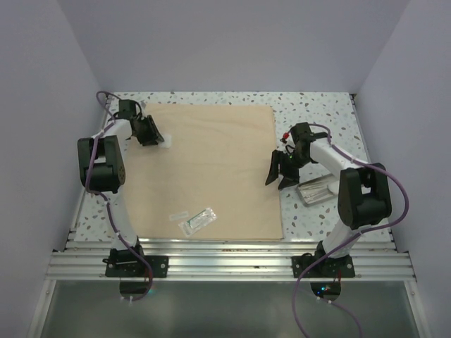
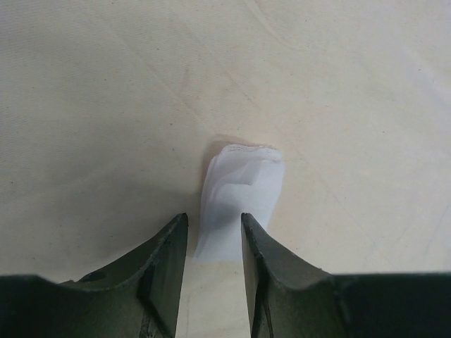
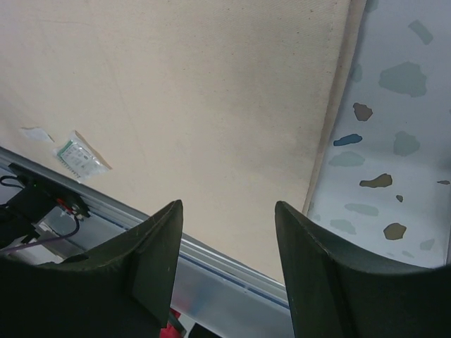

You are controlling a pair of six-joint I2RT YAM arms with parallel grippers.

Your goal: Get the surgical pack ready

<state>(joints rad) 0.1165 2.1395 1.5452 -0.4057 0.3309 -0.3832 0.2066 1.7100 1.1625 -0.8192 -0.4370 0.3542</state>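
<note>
Cloth spread flat, both pincers open over it

The surgical pack point(image 1: 211, 169) lies as a flat tan sheet in the middle of the speckled table point(image 1: 317, 113). The left gripper point(image 2: 213, 218) is over its far left part, fingers a little apart, and a folded white piece point(image 2: 243, 186) lies on the cloth at their tips (not squeezed, as far as I see). The right gripper point(image 3: 228, 205) hangs over the sheet's right edge, jaws wide, nothing between. A clear pouch point(image 1: 197, 220) lies by the near edge, and a metal tray point(image 1: 317, 190) is right of the cloth.

Speckled table point(image 1: 320, 113), metal tray point(image 1: 317, 191) at right, clear pouch point(image 1: 198, 220) near front, white folded wad point(image 2: 239, 197), perhaps gauze
</note>
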